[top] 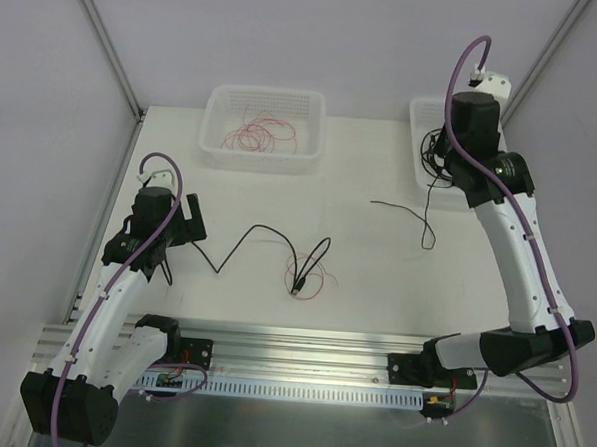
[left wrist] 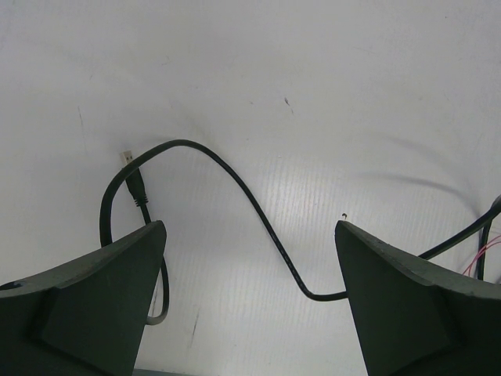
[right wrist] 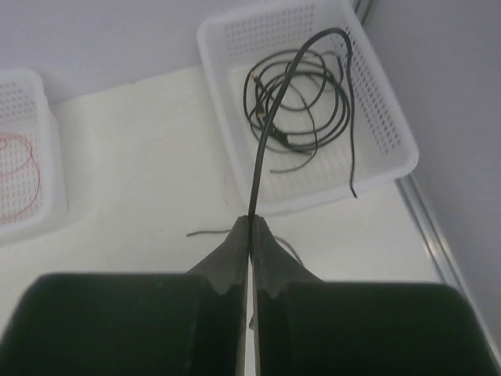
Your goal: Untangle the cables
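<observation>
My right pincer (right wrist: 250, 225) is up: jaws pressed fully together, a thin black cable (right wrist: 257, 172) pinched right at the tips. That cable rises from the grip and arcs over the white perforated plastic basket (right wrist: 329, 190) at the far right, its free tip hanging by the basket's near rim. Inside the basket lies a loose coil of black cables (right wrist: 301, 106) (a small plug shows among the loops).

Over to my left pincer (left wrist: 249, 227): jaws spread wide, holding nothing, low over the white table (left wrist: 352, 94). A long black cable with a ribbed end plug (left wrist: 185, 142) snakes across the table between its fingers (left wrist: 109, 305); I cannot tell whether either one touches it. Seen from above, it runs right and meets a fine red-pink wire (top: 311, 279) at mid-table.

Far middle, a second white basket (top: 215, 139) holds a tangle of red-pink wires (top: 258, 136).
</observation>
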{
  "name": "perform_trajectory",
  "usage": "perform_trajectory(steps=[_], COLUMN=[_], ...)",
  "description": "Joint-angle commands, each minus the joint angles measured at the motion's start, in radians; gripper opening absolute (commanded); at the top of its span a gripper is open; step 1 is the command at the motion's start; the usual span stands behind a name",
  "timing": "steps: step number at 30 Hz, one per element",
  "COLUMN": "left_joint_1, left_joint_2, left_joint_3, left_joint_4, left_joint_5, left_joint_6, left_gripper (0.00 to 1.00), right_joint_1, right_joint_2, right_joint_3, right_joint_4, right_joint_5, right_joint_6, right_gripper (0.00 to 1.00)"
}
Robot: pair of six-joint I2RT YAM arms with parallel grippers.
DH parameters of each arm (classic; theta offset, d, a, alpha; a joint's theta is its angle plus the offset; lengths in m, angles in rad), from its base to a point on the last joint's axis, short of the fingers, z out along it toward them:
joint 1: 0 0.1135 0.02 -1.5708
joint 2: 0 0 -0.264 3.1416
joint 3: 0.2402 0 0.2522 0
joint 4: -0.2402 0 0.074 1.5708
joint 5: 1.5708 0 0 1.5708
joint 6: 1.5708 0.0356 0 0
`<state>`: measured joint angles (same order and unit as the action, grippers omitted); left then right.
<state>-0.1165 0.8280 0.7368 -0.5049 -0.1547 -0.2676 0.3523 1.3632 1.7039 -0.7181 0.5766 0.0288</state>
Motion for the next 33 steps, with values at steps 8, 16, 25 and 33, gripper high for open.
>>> perform_trajectory(steps=[8, 16, 25, 33], left_joint_1=[0.005, 0.005, 0.005, 0.005], left_joint_2=[0.025, 0.066, 0.079, 0.059], left_joint_3=[-0.008, -0.005, -0.002, -0.002], left_joint_4=[0.022, 0.022, 0.022, 0.022], left_joint_5=[0.029, 0.026, 0.043, 0.061], left_joint_6=[0.022, 0.028, 0.028, 0.025], left_gripper=[0.90, 0.90, 0.90, 0.91], right_joint_1=[-0.275, -0.375, -0.424, -0.360], right_joint_2=[0.321, 0.543, 0.737, 0.472], right_joint_3=[0.321, 0.252, 0.289, -0.004], right_joint_4=[0.175, 0.324, 0.266, 0.325], right_joint_5=[-0.328, -0.642, -0.551, -0.607], right_joint_6=[-0.265, -0.345, -0.245, -0.129], right_gripper=[0.01, 0.01, 0.59, 0.70])
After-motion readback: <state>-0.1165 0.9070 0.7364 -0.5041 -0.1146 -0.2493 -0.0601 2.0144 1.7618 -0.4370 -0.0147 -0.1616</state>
